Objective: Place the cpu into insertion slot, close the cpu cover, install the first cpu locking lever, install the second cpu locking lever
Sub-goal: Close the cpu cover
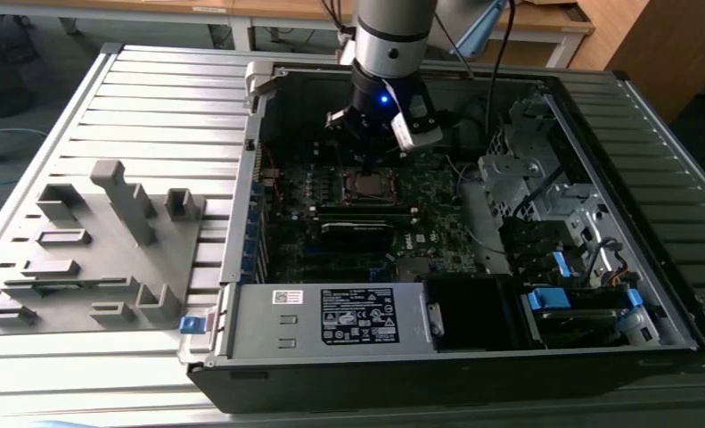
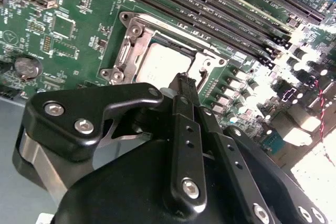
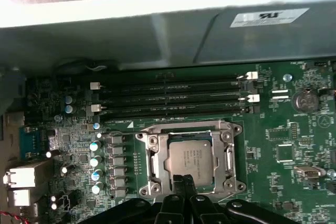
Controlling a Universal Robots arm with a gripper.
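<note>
Grey slatted metal table (image 1: 150, 98) carries the whole setup, with an open black computer case (image 1: 447, 379) lying flat on it. In the exterior view there's a grey plastic fixture (image 1: 91, 250) just beside the case, at about 9 o'clock from it. The arm (image 1: 390, 36) reaches into the case from 12 o'clock, over the green motherboard (image 3: 294, 150). The end effector (image 1: 364, 169) hangs right above the socket (image 1: 368, 185), which is roughly 10 o'clock from the middle of the case. In both wrist views its fingers (image 3: 177, 190) are pressed together, with the tips over one edge of the socket. The cpu cover (image 3: 227, 158) lies flat as a silvery frame, and the cpu (image 3: 190, 153) sits in the slot inside it, its dull metal top showing through the cut-out. Can't tell whether the tips actually touch the cover or the chip.
</note>
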